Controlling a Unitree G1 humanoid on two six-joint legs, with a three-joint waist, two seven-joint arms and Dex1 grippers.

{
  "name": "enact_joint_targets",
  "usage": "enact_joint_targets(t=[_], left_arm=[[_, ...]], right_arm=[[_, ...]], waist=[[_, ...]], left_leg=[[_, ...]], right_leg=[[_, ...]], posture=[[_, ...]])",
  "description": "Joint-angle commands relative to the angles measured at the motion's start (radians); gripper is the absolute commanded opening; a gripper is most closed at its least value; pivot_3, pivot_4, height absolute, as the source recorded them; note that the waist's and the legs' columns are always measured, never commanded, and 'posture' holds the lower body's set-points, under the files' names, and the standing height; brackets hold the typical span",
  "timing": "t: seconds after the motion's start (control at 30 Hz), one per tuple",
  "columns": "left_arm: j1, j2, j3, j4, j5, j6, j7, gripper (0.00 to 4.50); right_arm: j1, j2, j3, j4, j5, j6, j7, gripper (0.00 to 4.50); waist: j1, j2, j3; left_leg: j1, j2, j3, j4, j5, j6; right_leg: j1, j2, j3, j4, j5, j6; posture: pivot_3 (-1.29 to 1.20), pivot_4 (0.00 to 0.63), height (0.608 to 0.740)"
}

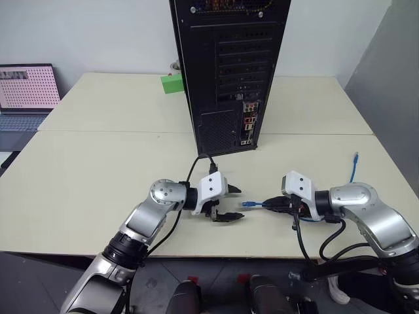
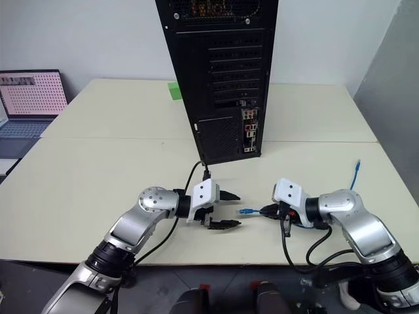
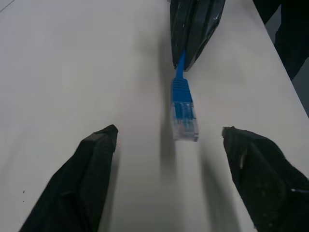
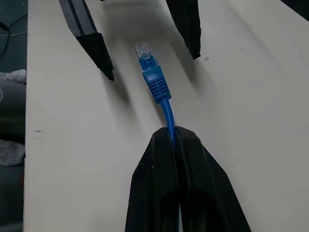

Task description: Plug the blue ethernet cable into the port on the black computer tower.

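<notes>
The black computer tower stands upright at the back of the table, its coloured port strip low on the rear face toward me. My right gripper is shut on the blue ethernet cable just behind its plug, which sticks out leftward over the table. The left gripper faces it, open, its fingers either side of the plug's tip without touching. The cable's other end lies on the table at the far right.
A green block sits left of the tower. An open laptop stands off the table's left side. A black robot wire loops up from my left wrist. Both hands hover near the table's front edge.
</notes>
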Motion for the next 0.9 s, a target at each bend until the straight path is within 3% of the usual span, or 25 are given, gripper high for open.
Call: enact_joint_targets(t=[0.03, 0.33, 0.47, 0.73, 0.9], left_arm=[[-0.027, -0.013, -0.002, 0.0, 0.004, -0.019, -0.007, 2.52], [-0.037, -0.032, -0.002, 0.03, 0.018, -0.046, -0.007, 0.5], [-0.037, -0.032, 0.001, 0.039, 0.023, -0.064, -0.008, 0.29], [-0.01, -0.008, 0.02, 0.099, 0.069, -0.286, -0.004, 0.29], [0.013, 0.008, 0.034, 0.175, 0.153, -0.645, 0.073, 0.29]], right_arm=[[-0.028, 0.011, 0.002, -0.048, 0.005, 0.012, -0.011, 0.0], [-0.031, 0.011, 0.011, -0.055, 0.006, 0.023, -0.012, 0.0], [-0.036, 0.006, 0.017, -0.055, 0.003, 0.024, -0.004, 0.0], [-0.03, -0.05, -0.03, -0.045, 0.029, -0.003, 0.052, 1.84], [-0.023, -0.055, -0.196, -0.105, 0.27, 0.224, 0.063, 2.91]], waist=[[0.0, 0.0, 0.0], [0.0, 0.0, 0.0], [0.0, 0.0, 0.0], [0.002, 0.0, 0.0], [0.002, 0.0, 0.0]], left_leg=[[0.0, 0.0, 0.0, 0.0, 0.0, 0.0], [0.0, 0.0, 0.0, 0.0, 0.0, 0.0], [0.0, 0.0, 0.0, 0.0, 0.0, 0.0], [0.0, 0.0, 0.0, 0.0, 0.0, 0.0], [0.0, 0.0, 0.0, 0.0, 0.0, 0.0]], right_leg=[[0.0, 0.0, 0.0, 0.0, 0.0, 0.0], [0.0, 0.0, 0.0, 0.0, 0.0, 0.0], [0.0, 0.0, 0.0, 0.0, 0.0, 0.0], [0.0, 0.0, 0.0, 0.0, 0.0, 0.0], [0.0, 0.0, 0.0, 0.0, 0.0, 0.0]], posture=[[0.0, 0.15, 0.74], [0.0, 0.15, 0.74], [0.0, 0.15, 0.74], [0.0, 0.15, 0.74], [0.0, 0.15, 0.74]])
